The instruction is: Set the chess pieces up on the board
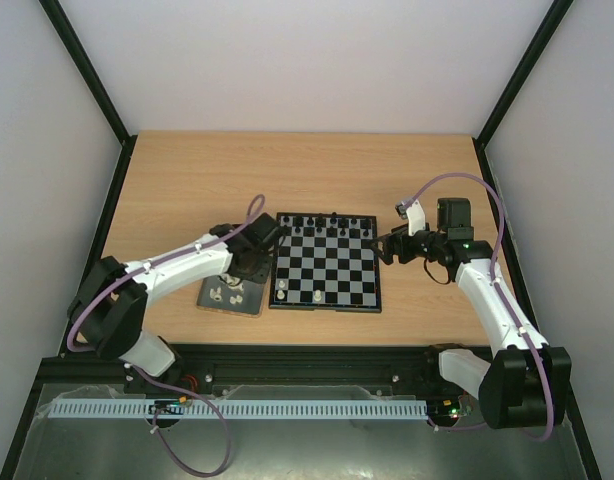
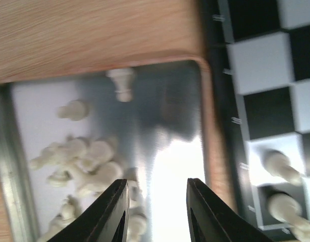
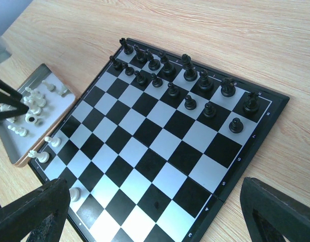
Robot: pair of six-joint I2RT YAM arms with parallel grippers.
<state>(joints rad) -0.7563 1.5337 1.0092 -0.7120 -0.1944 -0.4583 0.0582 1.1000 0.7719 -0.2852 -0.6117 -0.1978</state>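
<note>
Looking down from the left wrist, I find most of the white chess pieces [image 2: 89, 161] heaped in the tray [image 2: 165, 116], just left of and partly under my left tool [image 2: 157, 187], with two loose ones farther ahead of it. That tool hangs low over the tray, its jaws a narrow gap apart with nothing between them; bare tray floor shows through the gap. A few white figures stand on the board [image 3: 167, 179] along the edge beside the tray, off to the tool's right, while the black pieces [image 3: 185, 80] fill two rows ahead of my right tool [image 3: 155, 201]. The right tool is spread wide and empty by the board's other edge, above the surface [image 1: 317, 170]. I judge this is the pick for another white piece, with most of the white set left to place. Next I'd shift the left tool over a figure lying apart from the heap, line the jaws across it, descend and close gently; the tangled pile makes a clean single grasp look tricky.
</note>
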